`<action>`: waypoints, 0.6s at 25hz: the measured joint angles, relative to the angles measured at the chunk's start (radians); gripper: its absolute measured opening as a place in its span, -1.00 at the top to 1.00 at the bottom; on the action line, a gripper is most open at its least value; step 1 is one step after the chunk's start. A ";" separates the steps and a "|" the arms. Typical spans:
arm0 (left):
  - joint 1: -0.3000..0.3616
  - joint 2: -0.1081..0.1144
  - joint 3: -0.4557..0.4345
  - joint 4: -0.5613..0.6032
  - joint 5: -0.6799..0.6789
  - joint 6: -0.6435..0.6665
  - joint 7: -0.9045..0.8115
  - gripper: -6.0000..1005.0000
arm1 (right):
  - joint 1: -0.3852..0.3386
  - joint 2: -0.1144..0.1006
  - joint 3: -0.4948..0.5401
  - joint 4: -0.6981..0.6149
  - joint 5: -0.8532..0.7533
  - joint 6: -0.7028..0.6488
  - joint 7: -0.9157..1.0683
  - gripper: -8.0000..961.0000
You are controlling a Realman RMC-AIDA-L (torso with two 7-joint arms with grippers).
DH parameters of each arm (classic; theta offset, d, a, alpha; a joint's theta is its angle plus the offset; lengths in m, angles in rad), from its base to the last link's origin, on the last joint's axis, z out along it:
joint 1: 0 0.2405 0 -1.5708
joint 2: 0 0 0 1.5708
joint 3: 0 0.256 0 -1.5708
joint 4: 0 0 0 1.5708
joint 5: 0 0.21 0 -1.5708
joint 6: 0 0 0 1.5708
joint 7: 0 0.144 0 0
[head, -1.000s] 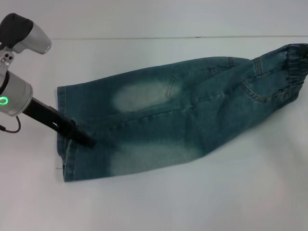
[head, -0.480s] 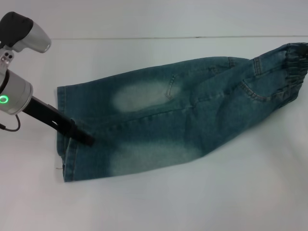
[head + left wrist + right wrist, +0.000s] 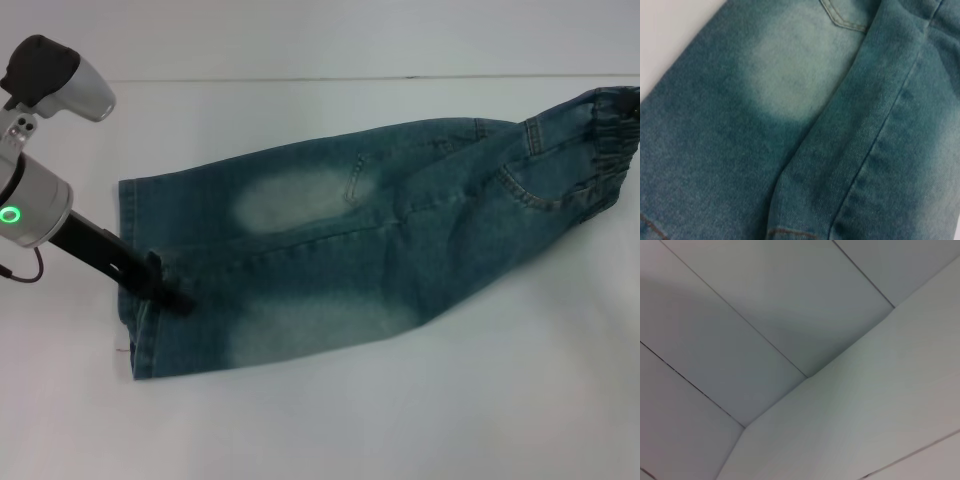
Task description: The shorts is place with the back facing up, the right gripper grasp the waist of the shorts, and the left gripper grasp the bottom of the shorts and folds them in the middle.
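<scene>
The shorts (image 3: pixel 380 230) lie lengthwise across the white worktop (image 3: pixel 330 420), waist (image 3: pixel 612 135) far from the left claw (image 3: pixel 172 297). That claw presses onto the leg hems (image 3: pixel 135 270); whether it's clenched, can't tell.

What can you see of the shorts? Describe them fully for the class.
The shorts are blue-green washed denim with pale faded patches, lying flat on a white table. Back pockets and seams face up. The gathered elastic waist is at the robot's right, lifted slightly at the frame edge; the stitched leg hems are at its left. The left pincer presses on the nearer leg by the hem.
</scene>
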 joint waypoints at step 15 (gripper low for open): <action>-0.003 -0.020 0.000 0.026 -0.003 -0.062 -0.014 0.11 | 0.000 0.002 0.000 0.001 0.003 -0.006 0.000 0.86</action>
